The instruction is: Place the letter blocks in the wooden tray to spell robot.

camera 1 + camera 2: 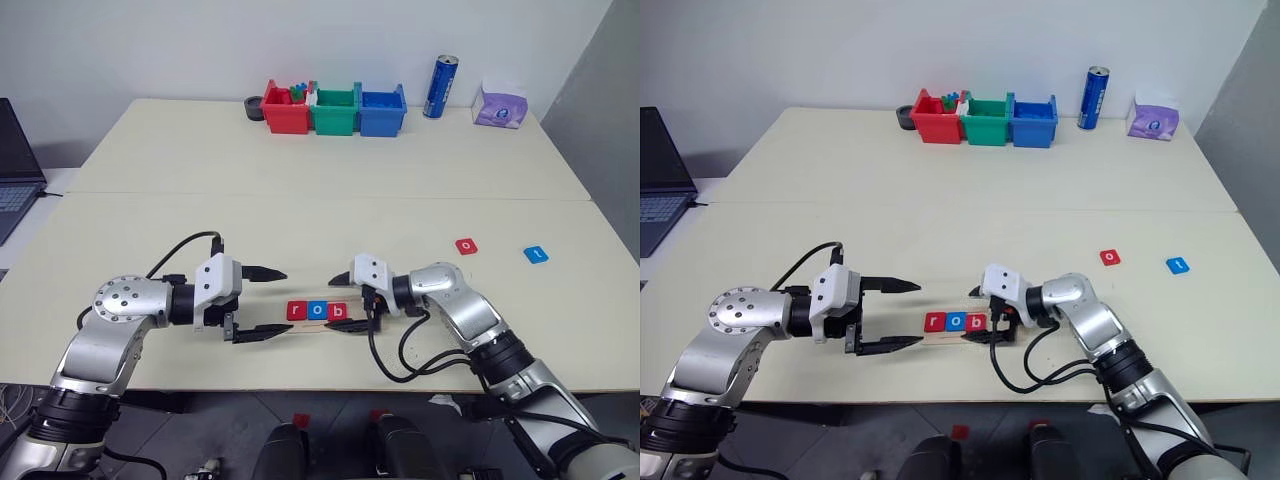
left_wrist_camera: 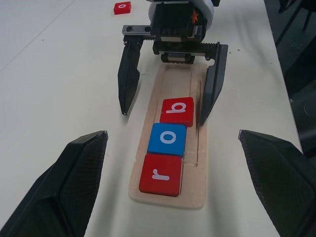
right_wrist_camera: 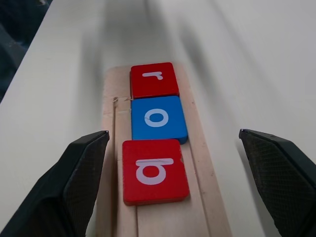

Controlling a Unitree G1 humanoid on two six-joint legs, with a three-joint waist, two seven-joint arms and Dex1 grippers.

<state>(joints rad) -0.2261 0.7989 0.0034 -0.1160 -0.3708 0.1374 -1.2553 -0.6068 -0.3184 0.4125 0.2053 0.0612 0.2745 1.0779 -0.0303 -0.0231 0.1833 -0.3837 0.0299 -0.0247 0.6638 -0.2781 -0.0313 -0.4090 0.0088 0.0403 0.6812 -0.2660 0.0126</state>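
Observation:
The wooden tray (image 2: 178, 79) lies near the table's front edge. Three letter blocks sit in its groove: red "r" (image 1: 297, 310), blue "o" (image 1: 317, 310) and red "b" (image 1: 337, 310). My right gripper (image 1: 332, 303) is open, its fingers standing on either side of the "b" block without touching it. At the tray's other end, by the "r" block, my left gripper (image 1: 287, 300) is open and holds nothing. Two more letter blocks lie loose on the table to the right: a red "o" (image 1: 467, 246) and a blue "t" (image 1: 536, 254).
Red (image 1: 285, 112), green (image 1: 335, 113) and blue bins (image 1: 383, 112) stand in a row at the table's far edge, with a blue can (image 1: 441, 86) and a purple tissue pack (image 1: 500, 105) to their right. A laptop (image 1: 15, 165) sits at the far left.

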